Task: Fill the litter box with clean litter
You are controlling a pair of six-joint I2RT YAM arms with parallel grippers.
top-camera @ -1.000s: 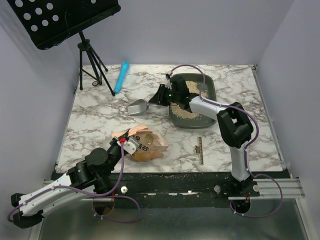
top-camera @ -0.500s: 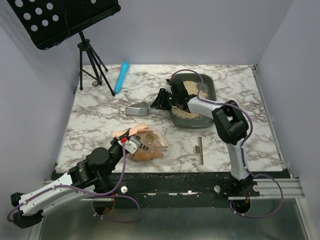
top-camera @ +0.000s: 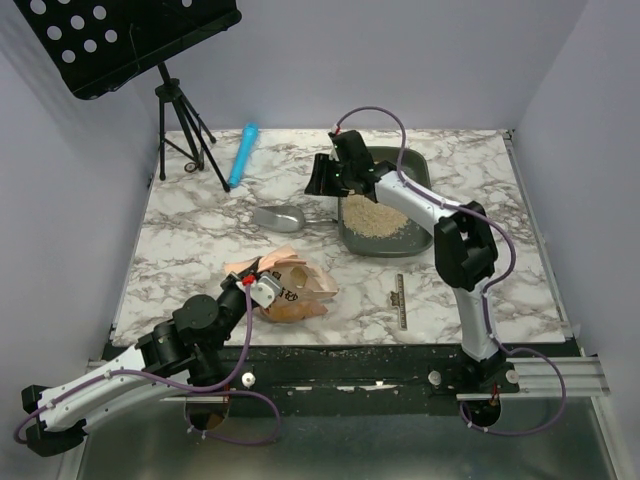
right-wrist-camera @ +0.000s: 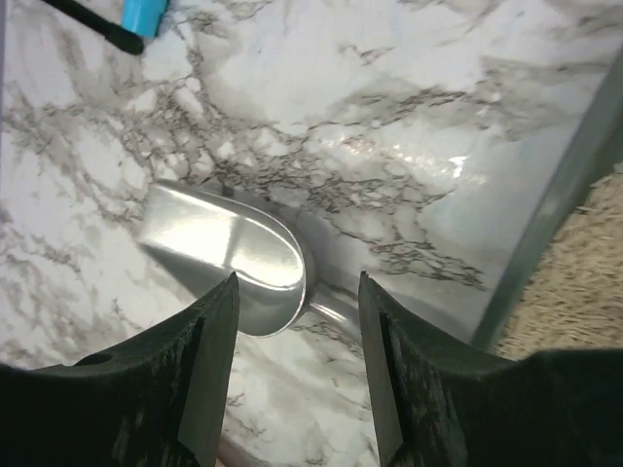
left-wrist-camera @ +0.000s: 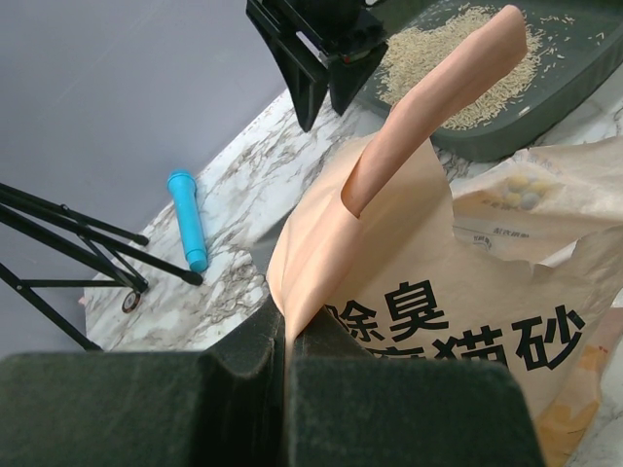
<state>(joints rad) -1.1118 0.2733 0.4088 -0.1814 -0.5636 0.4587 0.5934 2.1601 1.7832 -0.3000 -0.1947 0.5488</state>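
right wrist: right tool (right-wrist-camera: 297, 292) apart, litter box (right-wrist-camera: 557, 195) beside it; left tool (left-wrist-camera: 285, 336) clamps bag (left-wrist-camera: 438, 321).

The left arm (top-camera: 90, 390) and right arm (top-camera: 480, 320) are white with black joints. Purple cables (top-camera: 372, 110) trail them. The right tool (right-wrist-camera: 298, 282) is black.

— How does your light look?
— Bright and even, coming from overhead. In your top view the marble table (top-camera: 200, 260) is evenly lit, and the arms cast only soft, faint shadows.
— Any glare?
— Yes. Your right wrist view has a white sheen on the marble and hot reflections on the scoop (right-wrist-camera: 229, 258).
— Focus?
— Up close, the right gripper (right-wrist-camera: 297, 282) is dark and soft-edged. The left gripper (left-wrist-camera: 285, 341) is a blurred black block, though the print on the bag (left-wrist-camera: 467, 321) reads crisp.
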